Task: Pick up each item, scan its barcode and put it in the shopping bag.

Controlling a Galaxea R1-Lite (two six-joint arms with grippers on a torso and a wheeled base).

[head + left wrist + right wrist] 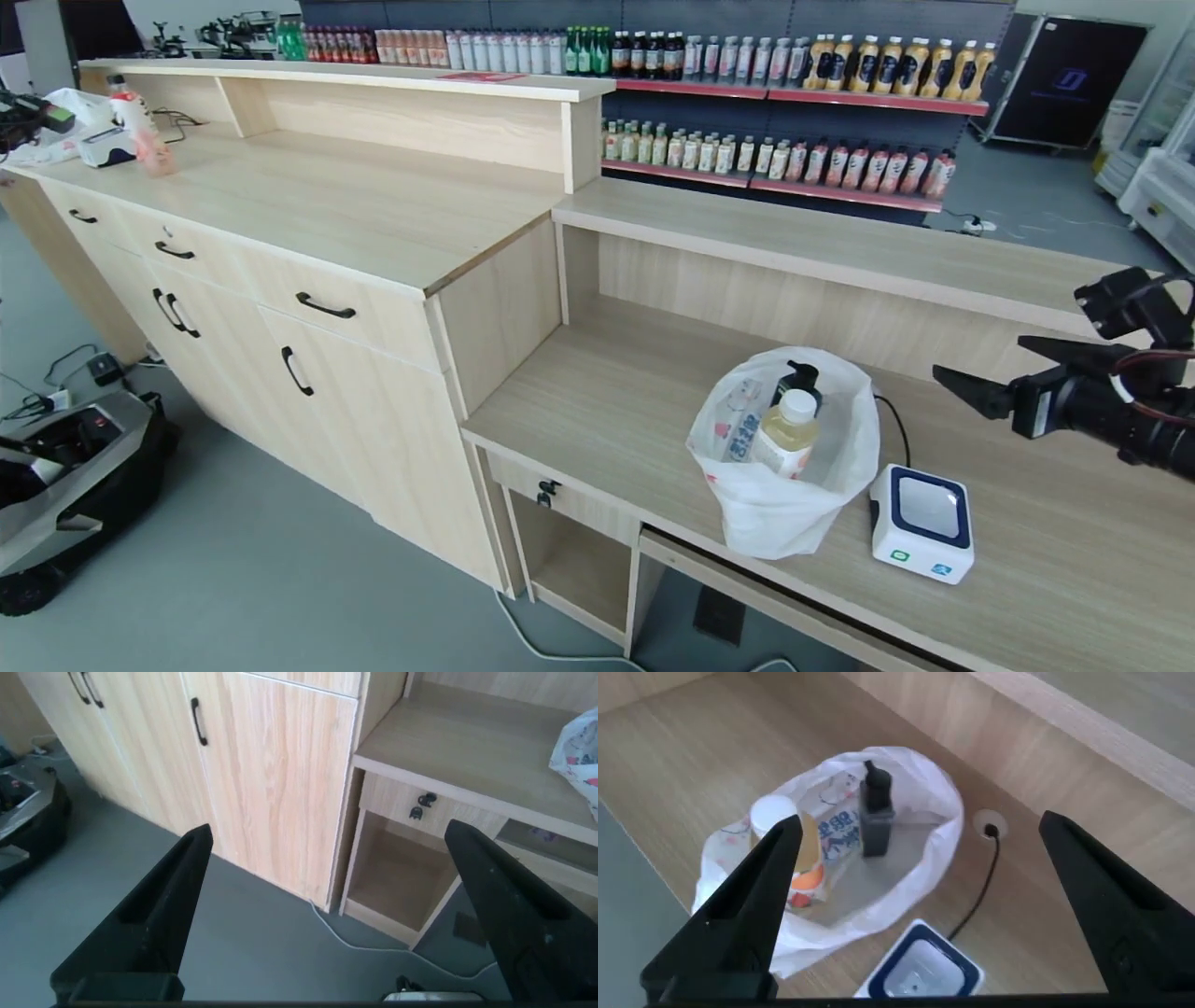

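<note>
The right pincer (978, 357) hangs spread and empty above the table (607, 392), its tips pointing toward the shopping bag (775, 518), which stands ahead of it and lower down. Inside the bag, and so ahead of and below the tips, stand a pale bottle with a white cap (789, 431), a dark pump bottle (801, 381) behind it and a white packet (742, 425) to the side. The scanner (924, 523) lies on the table below the pincer, just beside the bag on the side nearer the pincer, with its cable (898, 425) running off behind the bag.

The left pincer (329, 833) is also spread and holds nothing. It hangs off the table edge, over the floor (234, 924) in front of the cupboard doors (280, 775), with the bag well apart from it.

Judging from this, the step in hand is the gap after a drop: everything near the right pincer sits in the bag already, and neither pincer carries anything. The next move calls for finding another unscanned item. A pinkish bottle (140, 126) stands on the far counter (308, 201), well apart from both pincers and probably too far to take from here, and whether it belongs to the task I cannot tell. If nothing is left, the job looks done
</note>
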